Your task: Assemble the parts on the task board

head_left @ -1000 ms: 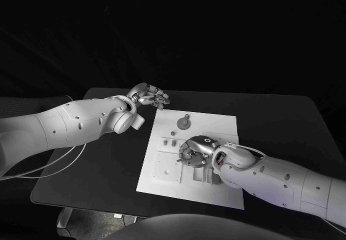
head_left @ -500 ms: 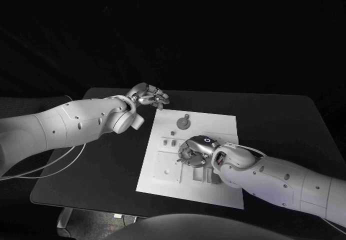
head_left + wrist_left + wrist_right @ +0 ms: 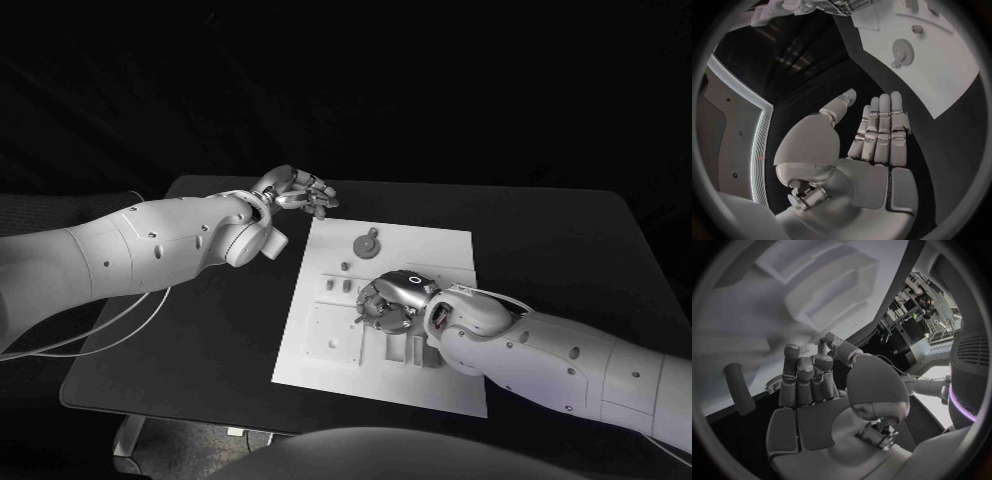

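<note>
While left robot hand (image 3: 299,190) hovers spread off task board (image 3: 433,250), right robot hand (image 3: 392,300) half-closed, empty over it.

Black table (image 3: 562,240); dark room; dim light

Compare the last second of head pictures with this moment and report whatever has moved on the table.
Almost nothing has changed. The right hand stays low over the middle of the white board, shifted only very slightly if at all. The left hand stays off the board's far left corner, over the black table, fingers straight and holding nothing. The gear and the other small parts lie where they were. Nothing was picked up or let go.
</note>
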